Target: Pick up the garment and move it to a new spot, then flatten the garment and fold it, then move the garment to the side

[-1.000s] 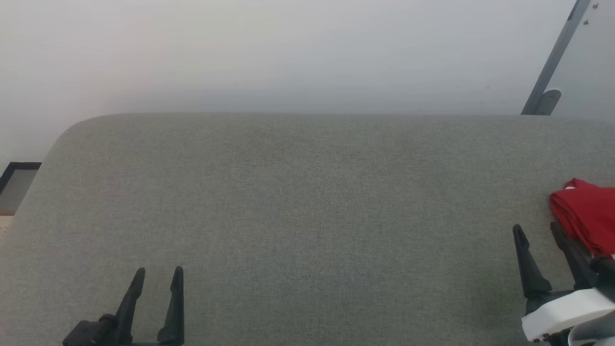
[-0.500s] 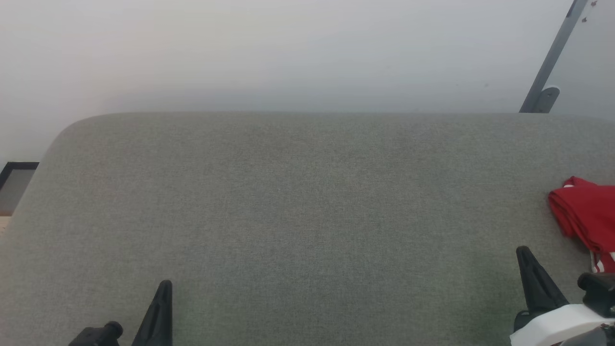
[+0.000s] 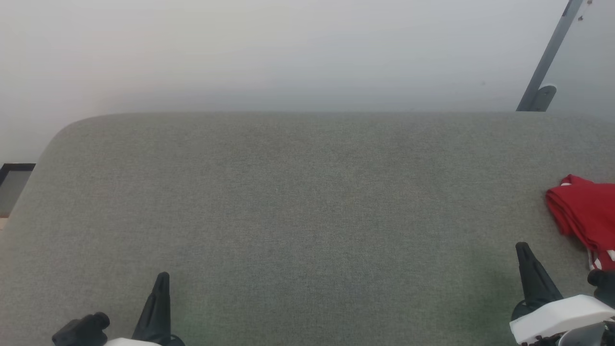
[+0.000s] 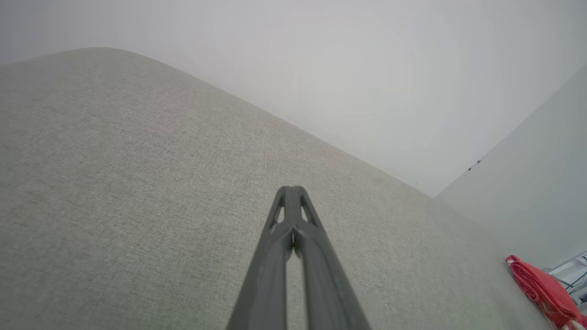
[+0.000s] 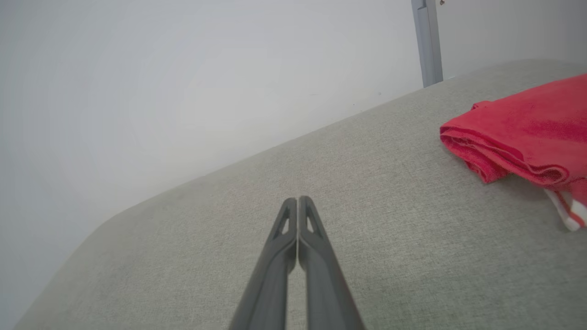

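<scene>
The garment (image 3: 584,216) lies folded in a bright red bundle at the far right of the grey cushion, cut off by the head view's edge, with a white-and-red striped trim band (image 5: 568,211) at its near end. My right gripper (image 3: 522,249) hovers just left of and nearer than it, apart from the cloth; its fingers (image 5: 298,201) are pressed together and hold nothing. Low at the left, far from the cloth, my left gripper (image 3: 162,278) is also shut and empty, as its fingers (image 4: 291,189) show. The red garment (image 4: 541,293) sits at that view's lower right corner.
The grey fabric cushion (image 3: 307,192) spans the whole width, with a rounded far-left corner. A white wall rises behind it. A grey metal post (image 3: 543,62) slants at the upper right, and a dark-framed panel (image 3: 14,182) lies off the left edge.
Both grippers went from open to shut. The right one drew back from the garment's near edge, uncovering its striped trim; the left one sank lower. The garment stayed put.
</scene>
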Motion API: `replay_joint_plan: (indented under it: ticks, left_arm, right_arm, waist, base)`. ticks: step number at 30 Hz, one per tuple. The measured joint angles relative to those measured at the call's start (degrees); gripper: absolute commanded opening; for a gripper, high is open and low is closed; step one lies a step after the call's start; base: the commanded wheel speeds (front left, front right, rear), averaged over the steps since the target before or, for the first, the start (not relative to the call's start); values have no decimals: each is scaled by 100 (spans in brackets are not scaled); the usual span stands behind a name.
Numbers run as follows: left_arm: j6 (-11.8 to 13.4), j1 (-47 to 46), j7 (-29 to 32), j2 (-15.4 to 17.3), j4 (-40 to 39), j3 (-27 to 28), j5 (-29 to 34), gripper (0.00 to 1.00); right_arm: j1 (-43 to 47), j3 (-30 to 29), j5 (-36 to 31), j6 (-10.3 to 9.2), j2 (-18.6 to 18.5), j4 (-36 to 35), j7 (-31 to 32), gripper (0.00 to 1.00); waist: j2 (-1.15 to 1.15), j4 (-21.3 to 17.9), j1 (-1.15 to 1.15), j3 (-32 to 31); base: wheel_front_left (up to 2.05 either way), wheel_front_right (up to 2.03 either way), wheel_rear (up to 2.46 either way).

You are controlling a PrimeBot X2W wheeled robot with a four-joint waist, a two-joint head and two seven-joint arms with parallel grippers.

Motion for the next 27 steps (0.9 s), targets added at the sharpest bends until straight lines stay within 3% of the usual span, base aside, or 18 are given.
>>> replay_joint_plan:
  ticks: [27]
  left_arm:
    - [0, -421, 548, -48, 182, 81, -2059, 0]
  right_arm:
    - [-253, -185, 1900, -1, 318, 40, 489, 0]
  waist:
    - [0, -79, 0, 18]
  base:
    - [0, 0, 0]
